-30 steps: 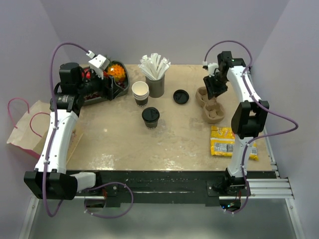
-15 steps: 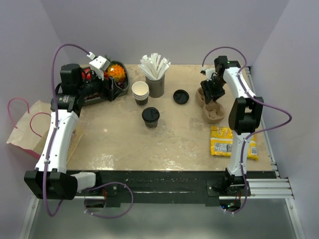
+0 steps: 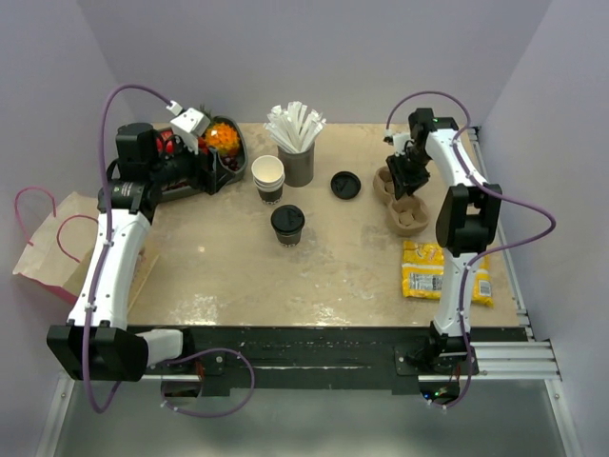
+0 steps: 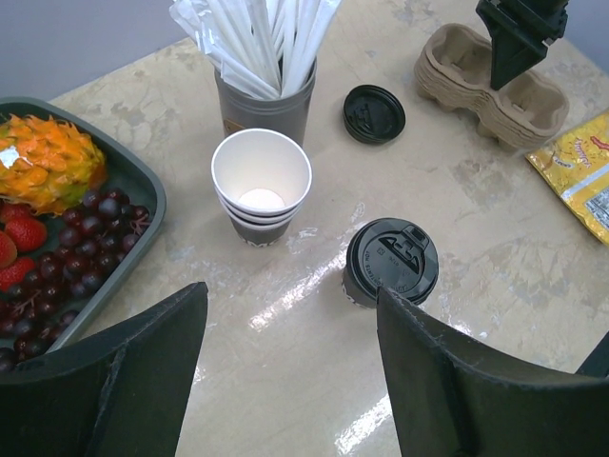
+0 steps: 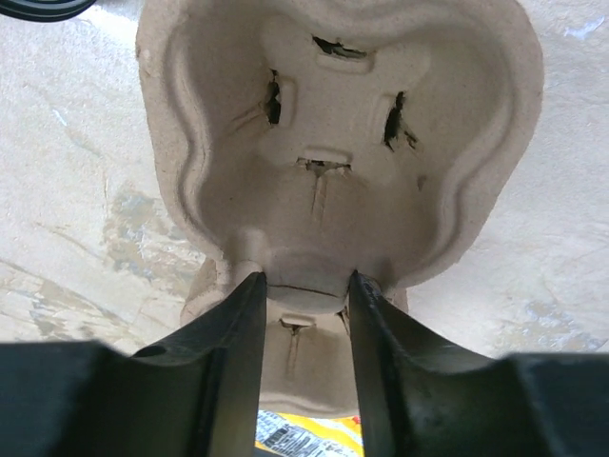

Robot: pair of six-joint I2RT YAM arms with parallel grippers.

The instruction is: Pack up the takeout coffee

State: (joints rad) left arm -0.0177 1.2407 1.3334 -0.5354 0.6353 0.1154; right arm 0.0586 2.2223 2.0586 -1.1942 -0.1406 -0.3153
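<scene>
From above, the table [image 3: 333,276] has a pale brown, speckled top with a black bar along its near edge. Plain light purple walls stand around it. The takeout coffee [image 3: 287,224] stands upright near the middle of the table with its black lid on. Behind it are a stack of cups [image 3: 268,178], a grey pot of straws [image 3: 297,152] and a loose lid [image 3: 345,185]. A fruit tray [image 3: 226,143] sits at the far left corner. A paper bag [image 3: 48,248] lies off the left side. A yellow packet [image 3: 428,269] lies near the right edge. The right gripper [image 3: 407,176] is down on the cup carrier [image 3: 407,211].

The left wrist view shows the left gripper [image 4: 287,295] wide open and holding nothing. The coffee is on the table below it. The tabletop shines where light hits it.

In the right wrist view, the fingers [image 5: 249,314] sit on each side of the carrier's middle ridge, close against it. I cannot tell if they are squeezing it.
</scene>
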